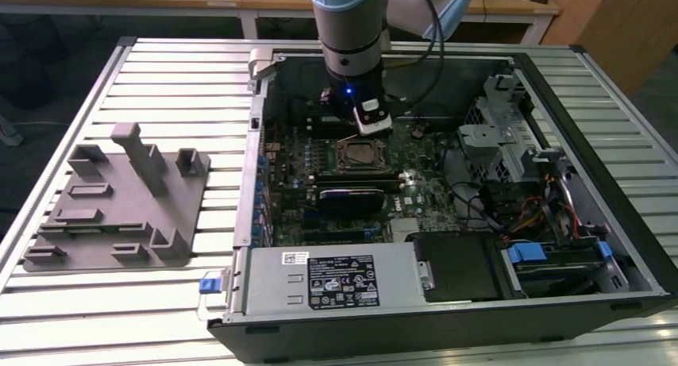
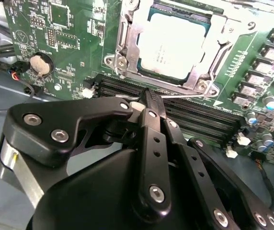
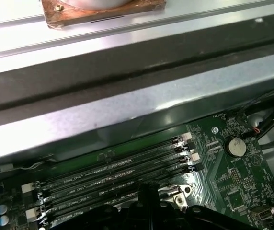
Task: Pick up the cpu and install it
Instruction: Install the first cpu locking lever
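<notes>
— What sits on the slatted table (image 1: 127, 302)?

— An open computer case (image 1: 445, 334) on the exterior view's right, motherboard (image 1: 317, 159) flat inside. A grey fixture (image 1: 117, 207) with upright posts lies close by on that view's left.

— And inside the case?

— A power supply (image 1: 329, 280) along the near edge, a drive cage (image 1: 509, 136) to the right with coloured cables (image 1: 529, 219) below it. In both wrist views, memory slots (image 2: 199, 115) run in parallel rows; a coin battery (image 2: 40, 63) (round, silver) sits beside them.
</notes>
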### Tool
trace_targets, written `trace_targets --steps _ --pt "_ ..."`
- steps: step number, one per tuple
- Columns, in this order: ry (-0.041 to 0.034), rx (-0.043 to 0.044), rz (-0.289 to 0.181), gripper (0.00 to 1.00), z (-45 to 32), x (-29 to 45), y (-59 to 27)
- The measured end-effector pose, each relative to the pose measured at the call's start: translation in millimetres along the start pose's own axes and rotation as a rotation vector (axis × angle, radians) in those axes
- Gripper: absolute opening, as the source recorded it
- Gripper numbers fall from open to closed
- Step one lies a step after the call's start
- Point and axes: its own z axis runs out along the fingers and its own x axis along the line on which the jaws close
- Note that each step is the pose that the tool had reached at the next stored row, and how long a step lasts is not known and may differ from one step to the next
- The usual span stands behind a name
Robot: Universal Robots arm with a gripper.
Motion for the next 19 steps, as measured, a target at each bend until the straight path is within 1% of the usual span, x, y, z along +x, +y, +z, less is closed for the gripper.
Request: trace_targets --steps 5,10,14,19 --pt "-0.0086 0.0027 0.027 0.11 2.9 1.0 1.4" --pt "-0.0158 0.006 0.054 0.11 6.0 2.6 4.7" --pt "-0.0187 0.0069 0.065 0.11 8.7 3.6 6.3" --pt "-0.0196 0.0078 0.068 0.11 11.4 3.9 5.9"
